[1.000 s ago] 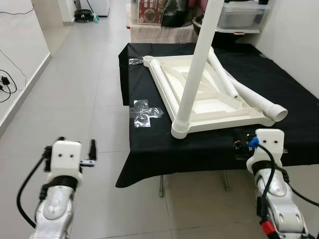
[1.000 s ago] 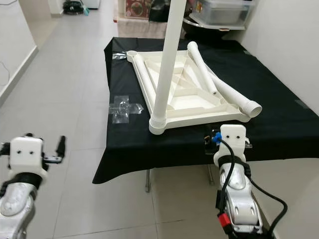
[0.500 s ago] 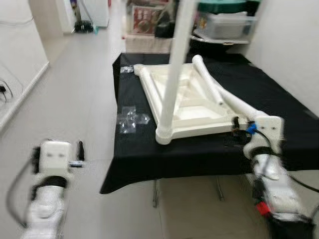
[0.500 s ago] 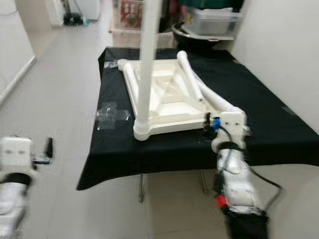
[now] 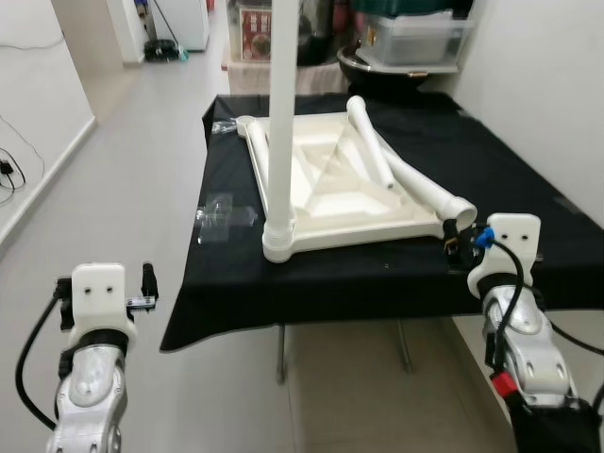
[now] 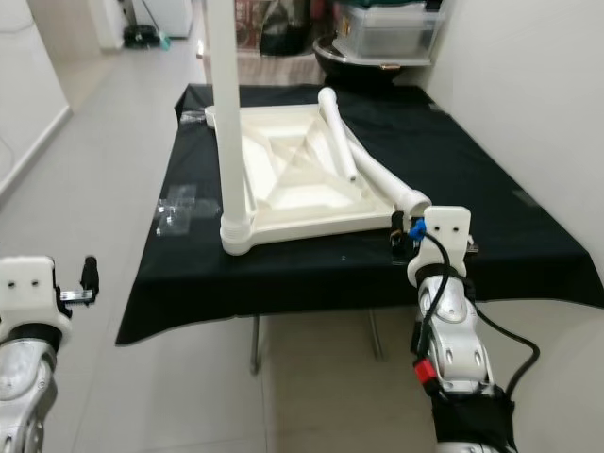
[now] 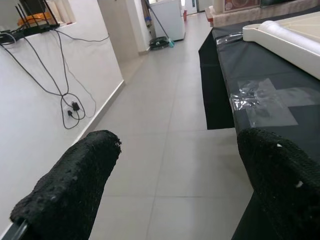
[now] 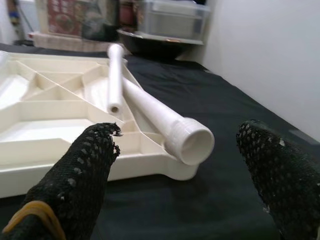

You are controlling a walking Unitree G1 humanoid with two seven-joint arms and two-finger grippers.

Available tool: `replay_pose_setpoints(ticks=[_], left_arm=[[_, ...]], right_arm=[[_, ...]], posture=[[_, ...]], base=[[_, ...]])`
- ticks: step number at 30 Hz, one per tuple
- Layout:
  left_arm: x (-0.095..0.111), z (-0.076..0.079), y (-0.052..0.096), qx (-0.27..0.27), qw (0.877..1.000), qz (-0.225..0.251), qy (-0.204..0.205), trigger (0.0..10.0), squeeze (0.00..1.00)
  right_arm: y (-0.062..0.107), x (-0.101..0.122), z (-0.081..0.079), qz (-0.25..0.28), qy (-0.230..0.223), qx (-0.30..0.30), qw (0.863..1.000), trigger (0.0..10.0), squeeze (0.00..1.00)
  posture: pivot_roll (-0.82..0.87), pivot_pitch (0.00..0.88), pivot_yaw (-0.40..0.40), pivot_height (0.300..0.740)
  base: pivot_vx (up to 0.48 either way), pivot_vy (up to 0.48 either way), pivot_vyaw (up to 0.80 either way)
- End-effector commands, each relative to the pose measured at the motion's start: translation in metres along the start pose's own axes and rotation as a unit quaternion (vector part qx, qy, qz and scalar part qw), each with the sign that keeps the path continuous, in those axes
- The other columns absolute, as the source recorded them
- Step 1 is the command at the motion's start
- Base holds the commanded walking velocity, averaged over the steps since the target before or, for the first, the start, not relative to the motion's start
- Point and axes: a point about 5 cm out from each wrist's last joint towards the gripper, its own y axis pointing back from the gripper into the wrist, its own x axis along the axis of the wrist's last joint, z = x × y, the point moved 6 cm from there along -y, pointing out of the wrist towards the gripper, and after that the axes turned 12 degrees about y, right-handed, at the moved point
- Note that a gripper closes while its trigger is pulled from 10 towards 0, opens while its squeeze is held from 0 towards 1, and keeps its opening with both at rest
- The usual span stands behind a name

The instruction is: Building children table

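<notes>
You get bright, even indoor light, sharp head views. Soft glare on floor tiles [image 5: 142,123]. Faint shadow under the table [image 5: 528,189]. In wrist views, near black fingers [image 8: 80,170] blur.

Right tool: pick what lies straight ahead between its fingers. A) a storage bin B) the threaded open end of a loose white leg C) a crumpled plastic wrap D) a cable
B: in the right wrist view, the right tool is open and the loose white leg points its open end between the fingers.
</notes>
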Motion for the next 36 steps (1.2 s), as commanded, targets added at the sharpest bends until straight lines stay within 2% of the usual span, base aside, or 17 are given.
replay_pose_setpoints(ticks=[1,5,8,10,13,17,21,28,36], left_arm=[[-0.001,-0.002,0.001,0.005,1.0,-0.003,-0.006,10.0,0.0],[0.001,-0.001,0.002,0.007,1.0,0.004,-0.009,10.0,0.0],[0.025,-0.025,-0.007,0.052,0.997,0.045,-0.047,10.0,0.0],[0.031,-0.031,-0.009,0.062,0.995,0.054,-0.055,10.0,0.0],[0.061,-0.064,-0.017,0.12,0.983,0.1,-0.093,10.0,0.0],[0.071,-0.08,-0.02,0.148,0.978,0.112,-0.097,10.0,0.0],[0.07,-0.075,-0.021,0.138,0.979,0.113,-0.1,10.0,0.0],[0.062,-0.064,-0.023,0.123,0.982,0.106,-0.092,10.0,0.0],[0.062,-0.064,-0.025,0.121,0.983,0.106,-0.089,10.0,0.0]], right_arm=[[0.0,0.007,0.0,0.015,-0.004,0.0,1.0,10.0,0.0],[-0.004,0.014,0.002,0.029,0.01,0.002,1.0,10.0,0.0],[-0.015,0.019,0.017,0.03,-0.004,-0.026,0.999,10.0,0.0],[-0.017,0.02,0.02,0.029,-0.006,-0.032,0.999,10.0,0.0],[-0.024,0.026,0.028,0.038,-0.013,-0.04,0.998,10.0,0.0],[-0.03,0.032,0.031,0.048,-0.012,-0.044,0.998,10.0,0.0],[-0.034,0.035,0.03,0.049,0.007,-0.045,0.998,10.0,0.0],[-0.037,0.038,0.025,0.058,0.005,-0.035,0.998,10.0,0.0],[-0.038,0.035,0.026,0.056,0.006,-0.038,0.998,10.0,0.0]], posture=[[0.08,0.04,-0.086,0.74],[0.08,0.04,-0.088,0.74],[0.09,0.039,-0.093,0.74],[0.09,0.039,-0.093,0.74],[0.09,0.037,-0.093,0.74],[0.09,0.032,-0.092,0.74],[0.09,0.028,-0.092,0.74],[0.09,0.024,-0.092,0.74],[0.09,0.02,-0.09,0.74]], base=[[0.0,0.0,0.0],[0.0,0.0,0.0],[0.0,0.0,0.0],[0.0,0.0,0.0],[0.0,0.0,0.0],[0.0,0.0,0.0],[0.0,0.0,0.0],[0.0,0.0,0.0],[0.228,0.0,0.0]])
